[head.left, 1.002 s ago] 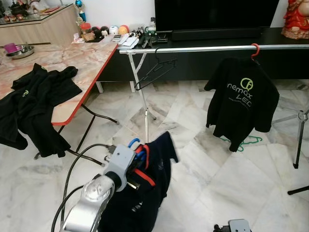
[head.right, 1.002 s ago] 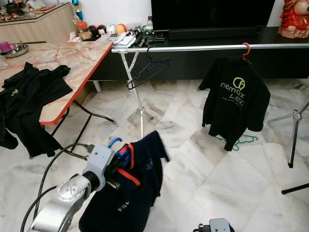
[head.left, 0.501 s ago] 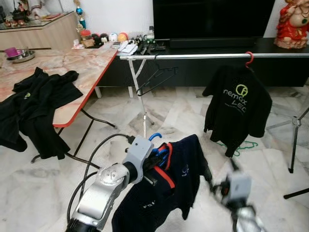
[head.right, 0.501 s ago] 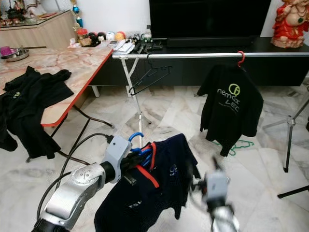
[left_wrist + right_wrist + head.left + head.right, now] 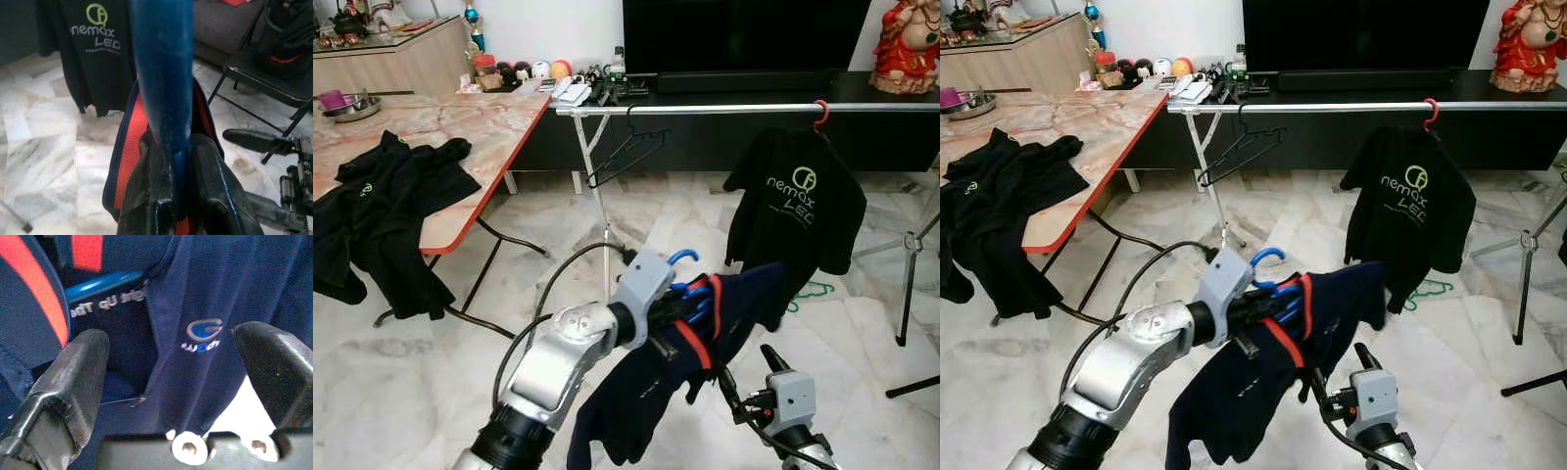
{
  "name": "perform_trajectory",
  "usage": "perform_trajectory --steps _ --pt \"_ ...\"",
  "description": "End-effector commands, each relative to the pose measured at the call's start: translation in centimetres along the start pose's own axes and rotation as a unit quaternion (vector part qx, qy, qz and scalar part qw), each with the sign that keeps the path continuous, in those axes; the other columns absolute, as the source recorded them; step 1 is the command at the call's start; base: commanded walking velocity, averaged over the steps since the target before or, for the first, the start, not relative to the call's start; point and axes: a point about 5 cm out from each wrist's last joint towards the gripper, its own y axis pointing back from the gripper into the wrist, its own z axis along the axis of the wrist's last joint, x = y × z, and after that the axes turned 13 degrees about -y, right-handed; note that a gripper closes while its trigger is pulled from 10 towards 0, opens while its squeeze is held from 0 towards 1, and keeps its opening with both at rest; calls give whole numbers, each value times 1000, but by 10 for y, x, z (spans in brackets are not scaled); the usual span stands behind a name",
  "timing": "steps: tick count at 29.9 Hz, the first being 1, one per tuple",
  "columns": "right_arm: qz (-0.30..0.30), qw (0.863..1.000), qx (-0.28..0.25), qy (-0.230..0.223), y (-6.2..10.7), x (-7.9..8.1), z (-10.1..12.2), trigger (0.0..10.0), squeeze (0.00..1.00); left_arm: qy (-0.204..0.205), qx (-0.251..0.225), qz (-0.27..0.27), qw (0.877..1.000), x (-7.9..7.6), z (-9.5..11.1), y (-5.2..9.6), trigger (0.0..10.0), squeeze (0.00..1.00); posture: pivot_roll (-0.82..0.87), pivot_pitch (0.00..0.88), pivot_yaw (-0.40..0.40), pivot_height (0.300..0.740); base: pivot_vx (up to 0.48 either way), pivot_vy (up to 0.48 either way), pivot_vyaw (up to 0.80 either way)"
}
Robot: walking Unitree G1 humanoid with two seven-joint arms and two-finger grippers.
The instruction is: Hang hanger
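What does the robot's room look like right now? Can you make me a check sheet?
Surface: marble floor; pink marble table on the robot's left.
Job's things: blue hanger carrying a navy shirt with a red collar; silver rail ahead.
Clutter: black shirt draped over the table edge; metal bowl; green hanger on the floor.
Grippers: left gripper shut on the blue hanger; right gripper open, close to the navy shirt.
Cables: black cable looping along the left arm.
Surroundings: empty black hanger and black nemax LED shirt hanging on the rail; TV behind.
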Motion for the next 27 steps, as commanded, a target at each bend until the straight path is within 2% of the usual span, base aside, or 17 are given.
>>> perform_trajectory --steps 1,7,22,27 --pt "-9 1000 15 -4 3 0 -6 10000 0 -5 -24 -8 1000 1 11 -2 10000 0 6 76 31 740 0 0 0" --pt "-46 999 2 6 1 -5 -3 10000 0 -1 -34 -25 999 -5 14 -2 10000 0 7 82 31 740 0 0 0" --pt "-39 999 4 0 -19 1 3 10000 0 5 -67 -66 996 -20 28 -3 10000 0 13 72 31 740 0 0 0" --pt "-73 997 -2 18 -25 -8 10 10000 0 3 -70 -80 994 -25 29 -2 10000 0 18 65 29 740 0 0 0"
